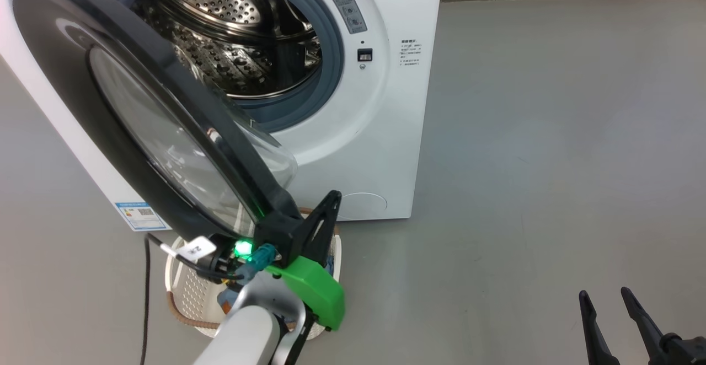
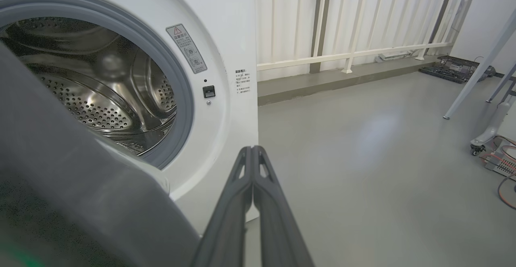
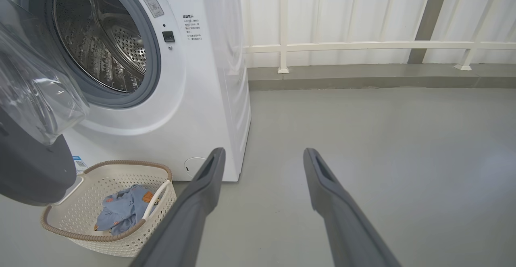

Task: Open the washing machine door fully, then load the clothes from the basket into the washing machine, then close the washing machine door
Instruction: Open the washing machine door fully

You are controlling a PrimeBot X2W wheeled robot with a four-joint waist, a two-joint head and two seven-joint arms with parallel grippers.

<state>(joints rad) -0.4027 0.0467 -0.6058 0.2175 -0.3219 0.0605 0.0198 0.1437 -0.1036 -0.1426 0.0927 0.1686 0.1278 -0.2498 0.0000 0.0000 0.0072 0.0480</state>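
Right up close is the pale forearm (image 1: pixel 248 332) with its green wrist cover (image 1: pixel 314 293). At its tip is the left hand (image 2: pixel 253 151), fingers pressed flat together and gripping nothing. It sits just inside the free edge of the washing machine door (image 1: pixel 138 122); touching or just off it, I can't tell. The door stands part open, hinged on the left of the washing machine (image 1: pixel 380 133), glass bulge facing the drum (image 1: pixel 237 39). So the door lies to that hand's left, and swinging it wider looks like a leftward push. Below the door's edge, the basket (image 3: pixel 52 226) sits on the floor (image 1: pixel 551 161) near the machine's front, the clothes (image 3: pixel 121 210) bundled inside. The right hand (image 3: pixel 264 154), fingers spread and empty, hangs well apart to the right. The left arm is clearly nearer.
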